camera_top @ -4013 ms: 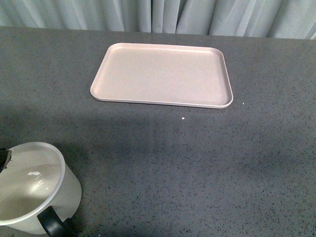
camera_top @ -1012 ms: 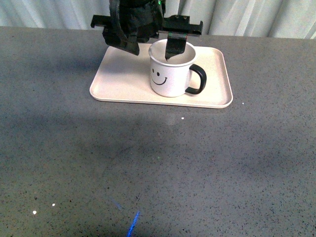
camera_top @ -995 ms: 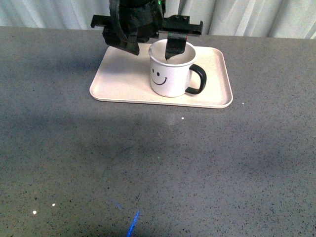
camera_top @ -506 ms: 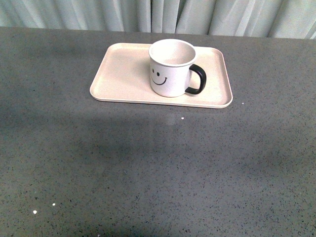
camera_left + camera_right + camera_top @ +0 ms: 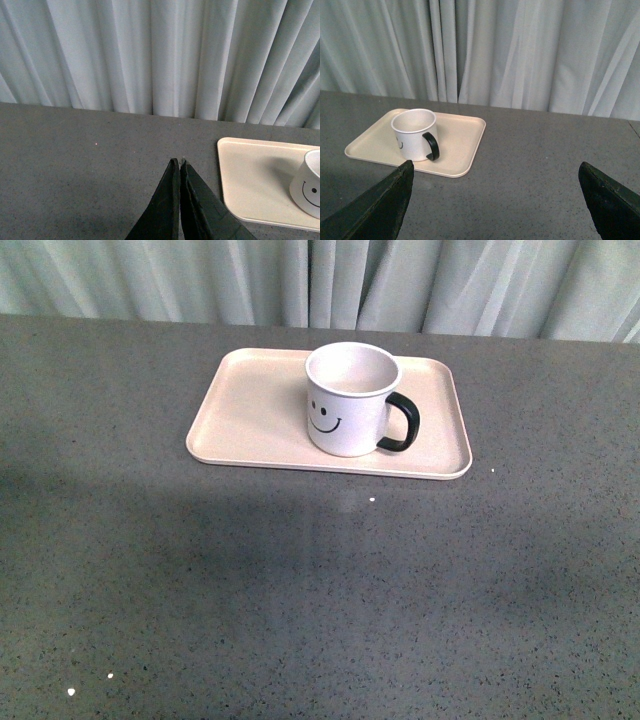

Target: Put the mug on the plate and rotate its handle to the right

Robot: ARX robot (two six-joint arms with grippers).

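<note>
The white mug (image 5: pixel 350 400) with the black smiley stands upright on the pale pink plate (image 5: pixel 250 405), a little right of its middle. Its black handle (image 5: pixel 402 423) points to the right in the front view. Neither arm shows in the front view. In the left wrist view my left gripper (image 5: pixel 179 164) is shut and empty over the grey table, with the plate (image 5: pixel 255 175) and the mug (image 5: pixel 309 185) off to one side. In the right wrist view my right gripper (image 5: pixel 495 172) is open wide and empty, well short of the plate (image 5: pixel 457 150) and the mug (image 5: pixel 415 135).
The grey speckled table (image 5: pixel 320 600) spreads round the plate. Pale curtains (image 5: pixel 320 280) hang along its far edge.
One second ago the mug already stood on the plate with no arm over it. The arms have since stayed out of the front view. The view has shifted slightly, so mug and plate sit a little lower.
</note>
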